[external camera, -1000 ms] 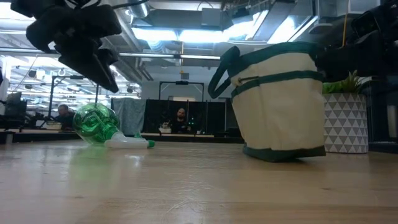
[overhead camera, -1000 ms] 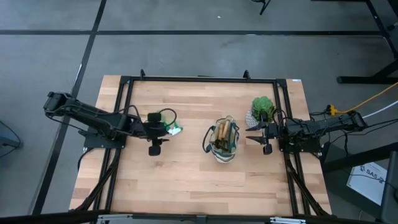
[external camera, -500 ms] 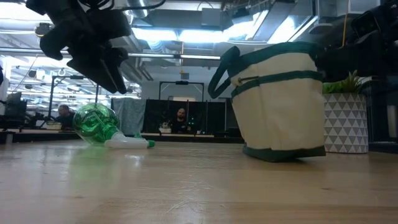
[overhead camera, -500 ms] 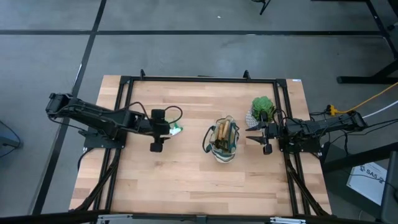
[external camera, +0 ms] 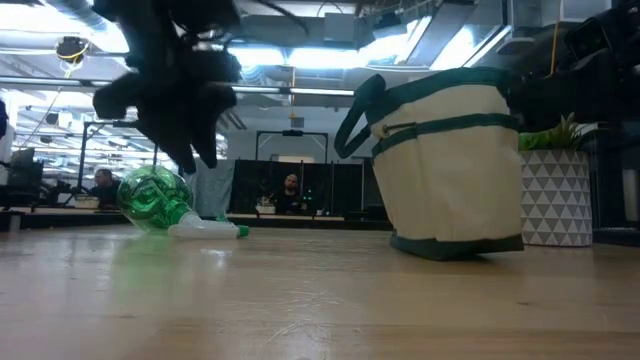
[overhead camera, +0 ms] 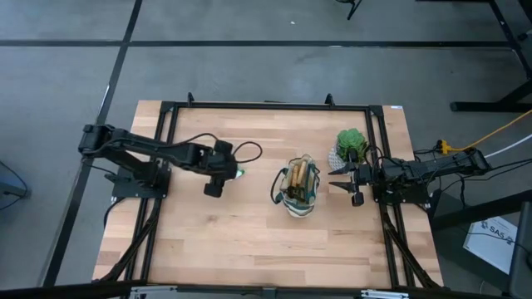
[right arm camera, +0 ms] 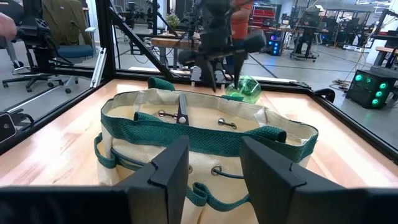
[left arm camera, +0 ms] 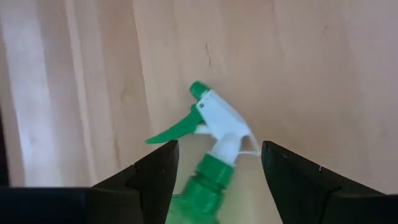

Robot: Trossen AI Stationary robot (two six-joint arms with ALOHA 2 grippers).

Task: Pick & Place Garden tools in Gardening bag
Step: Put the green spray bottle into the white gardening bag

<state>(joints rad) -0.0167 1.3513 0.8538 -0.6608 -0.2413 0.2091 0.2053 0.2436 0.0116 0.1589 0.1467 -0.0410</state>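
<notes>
No readable labels anywhere; left gripper (left arm camera: 214,165) partly open, straddling the lying spray bottle (left arm camera: 208,155) without gripping, right gripper (right arm camera: 214,171) parted and empty beside the bag (right arm camera: 205,146)

spray bottle (overhead camera: 238,174) left of bag (overhead camera: 300,186), plant (overhead camera: 350,143) right

From above, the left gripper (overhead camera: 231,171) hangs over the green spray bottle (overhead camera: 239,174), which lies on the wooden table (overhead camera: 249,241) left of the gardening bag (overhead camera: 300,187). The bag sits mid-table with wooden handles poking out. The right gripper (overhead camera: 337,179) waits just right of the bag, beside the potted plant (overhead camera: 350,144).
</notes>
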